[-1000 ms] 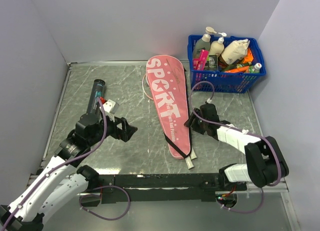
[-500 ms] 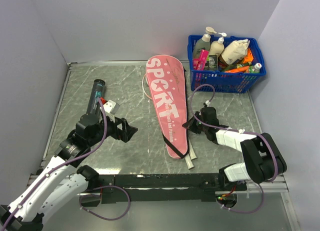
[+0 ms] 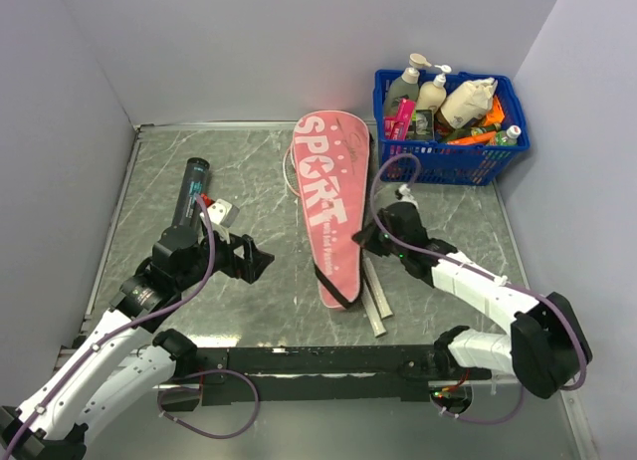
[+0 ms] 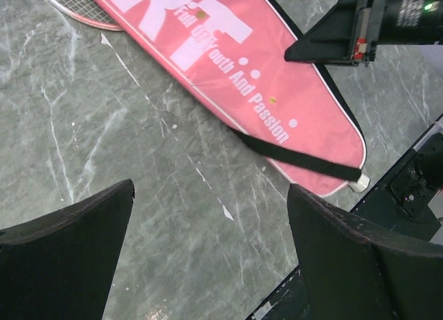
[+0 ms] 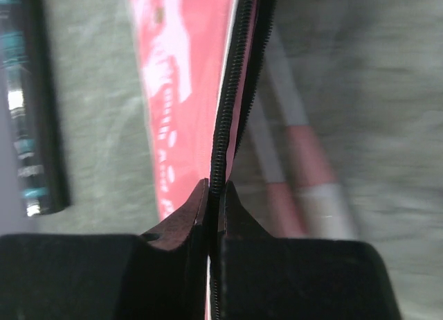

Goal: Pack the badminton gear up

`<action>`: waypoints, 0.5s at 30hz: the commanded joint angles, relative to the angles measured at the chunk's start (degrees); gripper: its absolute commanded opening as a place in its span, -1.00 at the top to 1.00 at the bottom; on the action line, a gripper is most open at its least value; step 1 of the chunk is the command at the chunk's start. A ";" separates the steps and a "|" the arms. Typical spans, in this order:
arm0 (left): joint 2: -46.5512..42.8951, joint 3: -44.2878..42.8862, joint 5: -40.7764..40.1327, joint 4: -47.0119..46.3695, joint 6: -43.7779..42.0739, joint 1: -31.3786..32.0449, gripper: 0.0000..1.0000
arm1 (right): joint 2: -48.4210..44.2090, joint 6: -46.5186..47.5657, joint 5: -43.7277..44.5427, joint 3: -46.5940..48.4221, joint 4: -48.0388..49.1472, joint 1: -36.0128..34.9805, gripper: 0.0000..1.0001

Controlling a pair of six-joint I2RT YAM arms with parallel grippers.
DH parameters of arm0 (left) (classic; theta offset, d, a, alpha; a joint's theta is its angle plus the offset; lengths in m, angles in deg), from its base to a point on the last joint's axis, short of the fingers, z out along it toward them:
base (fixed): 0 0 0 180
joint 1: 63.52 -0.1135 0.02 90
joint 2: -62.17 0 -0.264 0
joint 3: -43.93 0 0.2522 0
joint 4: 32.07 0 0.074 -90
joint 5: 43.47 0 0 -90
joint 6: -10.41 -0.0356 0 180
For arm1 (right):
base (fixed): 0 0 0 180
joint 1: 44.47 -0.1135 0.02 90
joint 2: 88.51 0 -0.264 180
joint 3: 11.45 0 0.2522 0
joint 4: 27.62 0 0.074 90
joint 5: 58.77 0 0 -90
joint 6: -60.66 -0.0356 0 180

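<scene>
While my right gripper (image 5: 215,190) is clamped on the zip edge of the racket cover (image 3: 330,206) lying on the table (image 3: 249,151), my left gripper (image 4: 209,195) gapes empty; I judge the cover light, soft and floppy, best held by that stiffer seam

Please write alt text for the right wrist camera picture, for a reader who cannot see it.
The right gripper is shut on the black zipper edge of the pink racket cover. Two blurred racket handles lie on the right of the cover, and a dark tube lies at the far left.
</scene>
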 commanded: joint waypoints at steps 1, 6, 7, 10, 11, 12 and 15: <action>-0.72 -0.30 -1.21 -1.43 -0.60 0.27 -0.93 | 0.32 -11.05 9.15 10.23 -2.88 -9.37 1.00; -2.38 -0.57 -5.77 -0.21 0.01 0.18 -0.93 | 11.36 -21.87 13.90 20.42 -3.40 -17.73 1.00; -2.65 -0.66 -8.22 -0.12 0.10 0.18 -0.93 | 13.23 -22.66 14.08 22.10 -3.84 -18.43 1.00; -3.97 -1.18 -12.09 0.94 0.54 0.27 -0.93 | 20.43 -26.09 13.74 26.86 -0.70 -21.07 1.00; -4.49 -1.10 -12.63 0.94 0.63 0.27 -0.93 | 22.02 -27.84 13.65 27.65 0.54 -21.60 1.00; -5.37 -1.01 -12.72 0.68 0.71 0.27 -0.93 | 24.73 -28.73 14.25 28.70 1.51 -22.74 0.97; -6.52 -0.74 -12.72 0.41 0.71 0.18 -0.93 | 28.61 -31.19 15.84 29.85 5.64 -23.89 0.64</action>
